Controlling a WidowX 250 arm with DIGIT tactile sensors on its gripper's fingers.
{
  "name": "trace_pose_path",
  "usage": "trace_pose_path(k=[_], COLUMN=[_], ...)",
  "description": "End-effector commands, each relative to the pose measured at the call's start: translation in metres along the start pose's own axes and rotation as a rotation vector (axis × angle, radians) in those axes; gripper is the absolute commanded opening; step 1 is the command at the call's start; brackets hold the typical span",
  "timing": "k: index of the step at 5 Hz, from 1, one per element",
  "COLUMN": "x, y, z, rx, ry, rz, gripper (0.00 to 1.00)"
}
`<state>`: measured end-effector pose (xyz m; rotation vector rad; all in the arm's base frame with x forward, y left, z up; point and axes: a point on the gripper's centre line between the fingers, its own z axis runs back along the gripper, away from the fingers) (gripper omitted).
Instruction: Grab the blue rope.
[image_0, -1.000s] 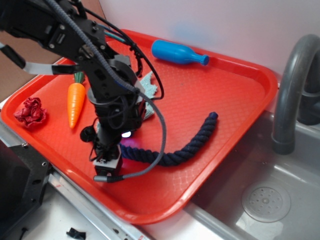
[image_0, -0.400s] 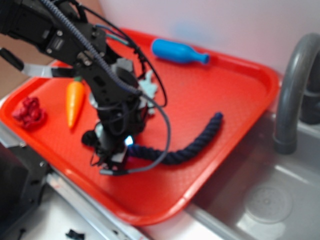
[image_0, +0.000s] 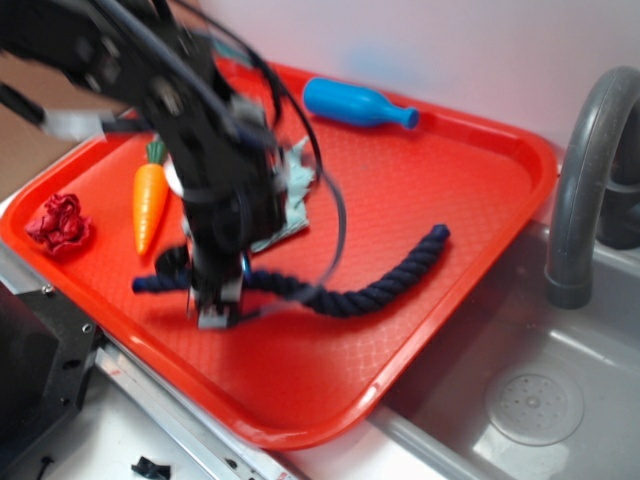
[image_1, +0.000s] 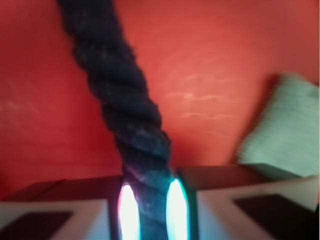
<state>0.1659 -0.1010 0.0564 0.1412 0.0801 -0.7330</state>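
Note:
The blue rope (image_0: 375, 288) is a thick dark navy twisted cord lying across the red tray (image_0: 440, 180). Its right end curls up toward the tray's right side and its left end sticks out left of the arm. My gripper (image_0: 222, 292) is shut on the rope near its left part. In the wrist view the rope (image_1: 120, 100) runs up from between the jaws, which are closed tight against both its sides, and my gripper (image_1: 149, 210) sits at the bottom.
A bright blue bottle (image_0: 355, 103) lies at the tray's back. A carrot (image_0: 150, 200) and a red crumpled object (image_0: 60, 222) lie at the left. A teal cloth (image_0: 292, 200) lies behind the arm. A grey faucet (image_0: 580, 180) and sink (image_0: 520, 400) are at the right.
The gripper has closed on the rope and dragged it; the rope's left end now sticks out left of the arm and its right end has shifted slightly.

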Motion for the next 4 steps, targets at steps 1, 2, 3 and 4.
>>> trace_pose_path(k=[1, 2, 3, 4], x=[-0.037, -0.067, -0.079, -0.068], y=[0.030, 0.043, 0.045, 0.049], z=[0.100, 0.141, 0.157, 0.150], rx=[-0.095, -0.163, -0.100, -0.061], ry=[-0.156, -0.174, -0.195, -0.085], rz=[0.509, 0.760, 0.957, 0.874], gripper=[0.00, 0.00, 0.00, 0.00])
